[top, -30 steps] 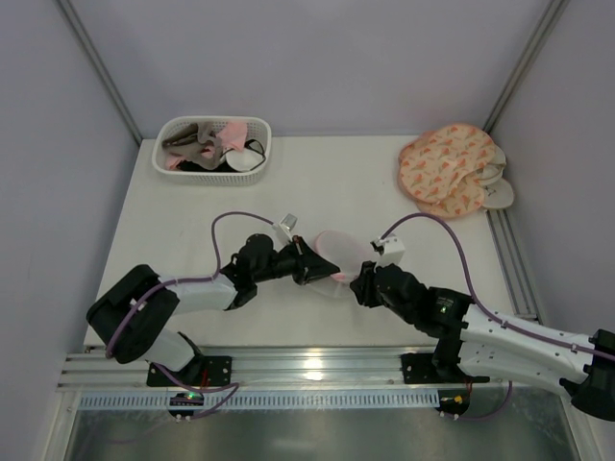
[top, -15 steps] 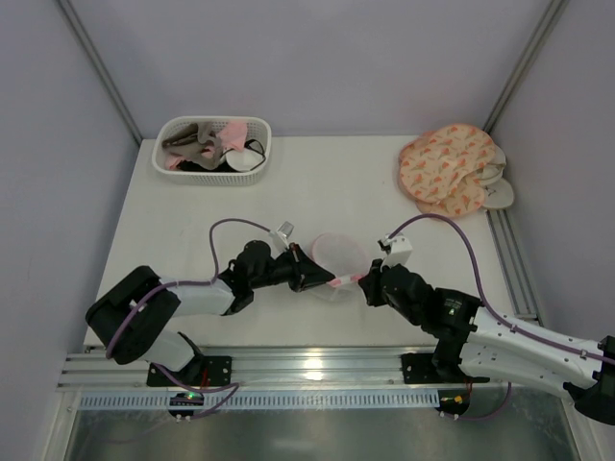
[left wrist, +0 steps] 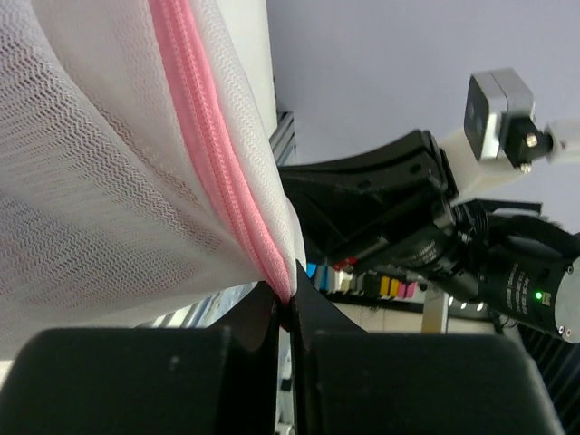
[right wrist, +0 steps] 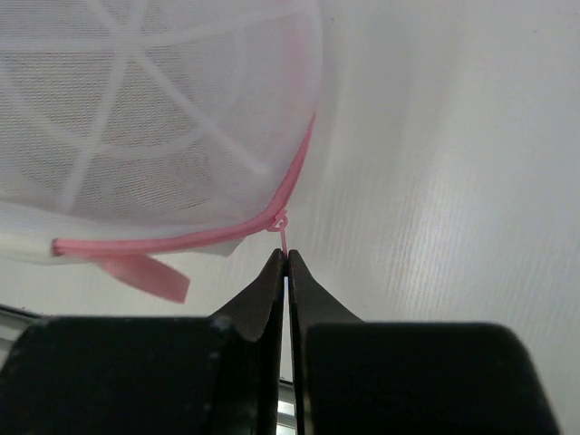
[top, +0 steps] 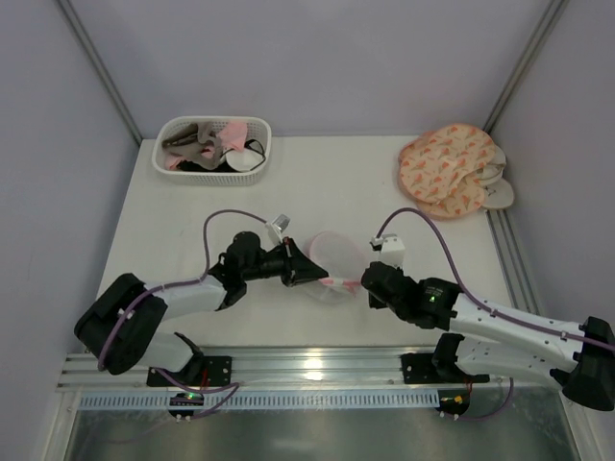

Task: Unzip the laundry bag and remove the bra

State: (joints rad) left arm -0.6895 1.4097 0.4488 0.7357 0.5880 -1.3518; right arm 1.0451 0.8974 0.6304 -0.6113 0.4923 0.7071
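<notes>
The left gripper (left wrist: 285, 317) pinches the pink zipper rim (left wrist: 213, 154) of the laundry bag (top: 338, 254) between closed fingertips. The right gripper (right wrist: 286, 267) is clamped on the thin zipper pull (right wrist: 282, 237) at the bag's other side. The bag is between them, near the middle of the table. A white basket (top: 258, 163) occupies the far left corner, and peach patterned fabric (top: 447, 168) the far right.

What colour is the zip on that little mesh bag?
Pink; the zip shows best in the left wrist view.
</notes>
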